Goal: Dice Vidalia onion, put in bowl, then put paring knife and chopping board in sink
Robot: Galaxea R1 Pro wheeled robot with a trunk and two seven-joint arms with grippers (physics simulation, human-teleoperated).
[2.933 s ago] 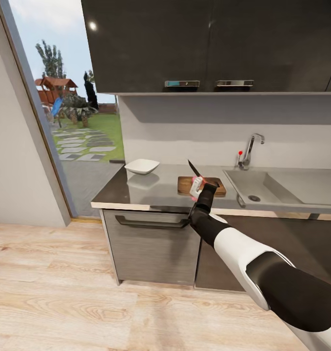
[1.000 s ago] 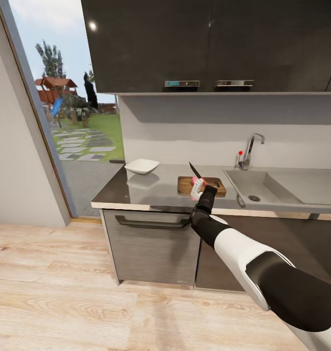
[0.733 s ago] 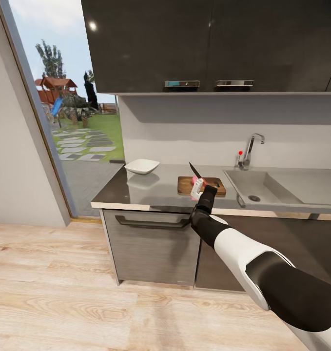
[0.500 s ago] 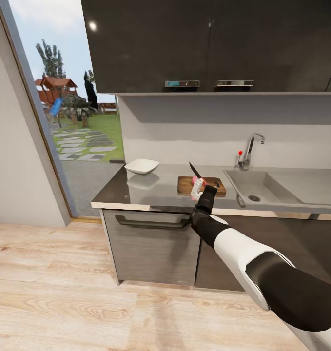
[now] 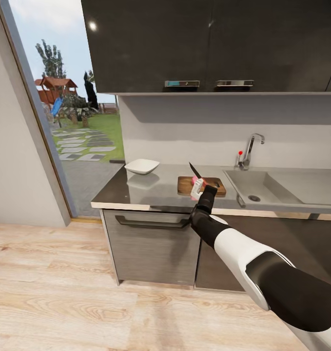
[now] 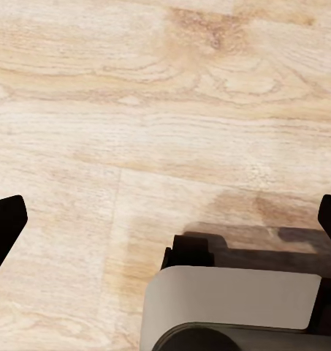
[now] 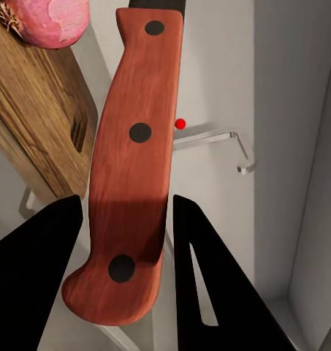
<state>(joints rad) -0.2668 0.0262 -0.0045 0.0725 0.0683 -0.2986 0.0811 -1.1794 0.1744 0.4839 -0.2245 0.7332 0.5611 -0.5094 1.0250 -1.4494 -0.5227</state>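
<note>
Reaching up from the lower right of the head view, the right end effector (image 5: 200, 189) is clamped on the paring knife (image 5: 195, 178), its dark blade angled up and away. Beyond its red-brown riveted handle (image 7: 133, 161), the chopping board (image 5: 186, 184) lies on the tabletop (image 5: 136, 195) with a pinkish Vidalia onion (image 7: 50, 20) resting on it. Farther along, the white bowl (image 5: 142, 166) sits to the left and the sink (image 5: 282, 187) to the right. Above pale wood floor (image 6: 136, 131), the left end effector (image 6: 165, 227) has its fingers spread wide apart.
</note>
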